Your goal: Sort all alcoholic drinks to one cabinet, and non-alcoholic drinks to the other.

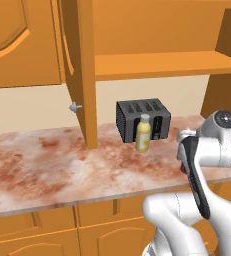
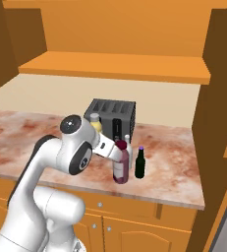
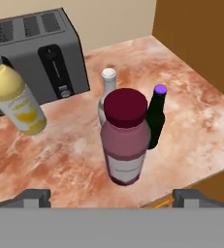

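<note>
Nearest the hand cam, the tool (image 3: pixel 111 206) is seen w/ both tips spread wide, nothing held betw. them. Just beyond, the purple-maroon bottle (image 3: pixel 125 143) is stood upright on the counter (image 3: pixel 74 160), close to its front edge. Behind it, touching or nearly so, the pale clear bottle (image 3: pixel 107 92) and the dark green bottle (image 3: pixel 156 116) are placed side by side. Further back and apart, the yellow bottle (image 3: pixel 15 99) is set in front of the toaster (image 3: pixel 38 53). Above, an open cabinet shelf (image 2: pixel 115 66) is seen, w/ its door (image 1: pixel 79 70) swung out.
</note>
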